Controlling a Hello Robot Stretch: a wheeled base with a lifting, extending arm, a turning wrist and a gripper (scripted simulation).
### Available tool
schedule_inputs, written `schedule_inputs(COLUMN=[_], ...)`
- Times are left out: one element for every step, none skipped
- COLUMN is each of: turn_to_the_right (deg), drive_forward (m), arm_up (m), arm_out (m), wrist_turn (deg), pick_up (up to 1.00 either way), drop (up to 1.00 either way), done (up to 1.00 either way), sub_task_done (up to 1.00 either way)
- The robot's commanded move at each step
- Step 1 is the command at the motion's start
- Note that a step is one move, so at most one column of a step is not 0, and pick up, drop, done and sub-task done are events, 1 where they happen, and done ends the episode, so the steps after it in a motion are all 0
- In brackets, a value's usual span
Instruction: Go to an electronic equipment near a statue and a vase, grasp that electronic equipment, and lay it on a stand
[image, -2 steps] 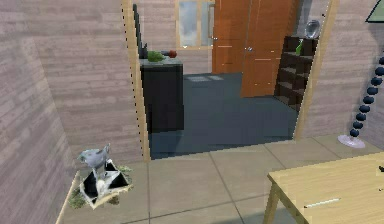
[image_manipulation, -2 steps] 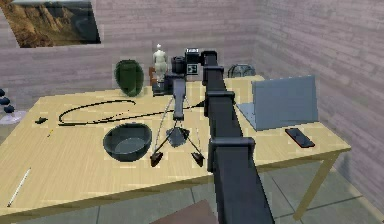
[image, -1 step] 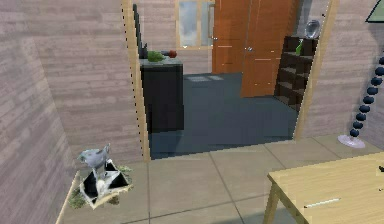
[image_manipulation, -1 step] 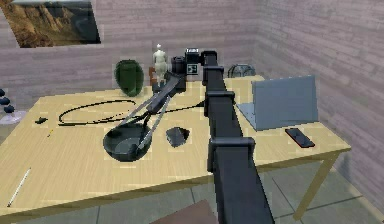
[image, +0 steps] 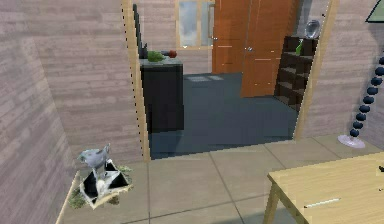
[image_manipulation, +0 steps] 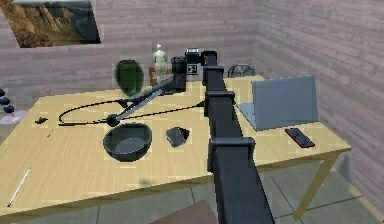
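Forward view: from my body, ahead and slightly down, through a doorway (image: 225, 100).
Arm side view: out sideways along my arm (image_manipulation: 228, 130), close over the table (image_manipulation: 70, 150).
Shared: the table (image: 335, 190), at the forward view's lower right.

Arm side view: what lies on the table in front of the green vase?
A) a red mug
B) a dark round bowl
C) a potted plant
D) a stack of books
B: a dark round bowl lies on the wooden table, nearer the camera than the green vase.
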Motion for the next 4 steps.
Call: schedule_inputs(turn_to_the_right=[0.0,0.0,0.0,0.0], drive_forward=[0.00,0.00,0.00,0.00], arm_up=[0.00,0.00,-0.30,0.00], arm_out=[0.00,0.00,0.00,0.00], wrist_turn=[45.0,27.0,0.0,0.0], pick_up=[0.00,0.00,0.00,1.00], drop=[0.00,0.00,0.00,0.00], done=[0.00,0.00,0.00,0.00], sub_task_done=[0.00,0.00,0.00,0.00])
